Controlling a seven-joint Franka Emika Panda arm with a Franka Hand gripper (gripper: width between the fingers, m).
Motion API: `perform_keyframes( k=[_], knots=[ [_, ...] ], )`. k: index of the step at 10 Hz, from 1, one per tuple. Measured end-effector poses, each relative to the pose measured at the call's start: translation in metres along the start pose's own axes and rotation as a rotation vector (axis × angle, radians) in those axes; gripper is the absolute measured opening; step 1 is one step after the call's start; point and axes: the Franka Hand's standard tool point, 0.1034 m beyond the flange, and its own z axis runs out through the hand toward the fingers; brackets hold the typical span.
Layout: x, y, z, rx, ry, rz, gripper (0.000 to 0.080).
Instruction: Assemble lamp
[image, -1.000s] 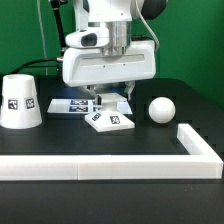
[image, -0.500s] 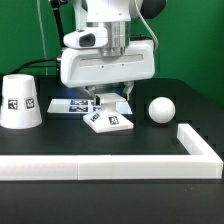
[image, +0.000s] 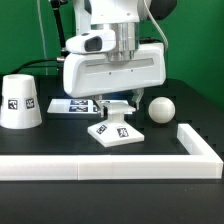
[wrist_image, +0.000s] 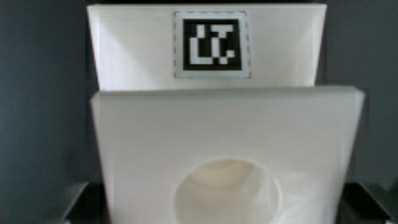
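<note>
The flat square white lamp base (image: 113, 131), with black-and-white tags, sits near the front of the black table. My gripper (image: 118, 108) is shut on its raised socket. In the wrist view the base (wrist_image: 222, 120) fills the picture, with a tag (wrist_image: 208, 42) on its far part and a round socket hole (wrist_image: 231, 190) close to the jaws. My gripper (wrist_image: 222, 215) has a dark finger at each side of the base. The white ball bulb (image: 161, 109) lies to the exterior view's right of the base. The truncated-cone shade (image: 20, 100) stands at the exterior view's left.
The long white L-shaped wall (image: 110, 166) runs along the table's front and turns back at the exterior view's right (image: 196, 141). The marker board (image: 73, 105) lies flat behind the base, partly under the gripper body.
My gripper has moved toward the front wall and slightly to the exterior view's right, carrying the lamp base with it. The bulb and shade have not moved.
</note>
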Motion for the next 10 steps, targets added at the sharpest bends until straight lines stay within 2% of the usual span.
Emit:
perform_keyframes(
  k=[5,6,8,10],
  knots=[
    [0.002,-0.005,0.0,0.002,0.013,0.311,0.0535],
    [0.011,-0.013,0.001,-0.002,0.034,0.41,0.0535],
    [0.032,-0.022,0.004,0.001,0.056,0.438,0.0535],
    [0.062,-0.031,0.007,-0.006,0.126,0.417,0.0535]
  ],
)
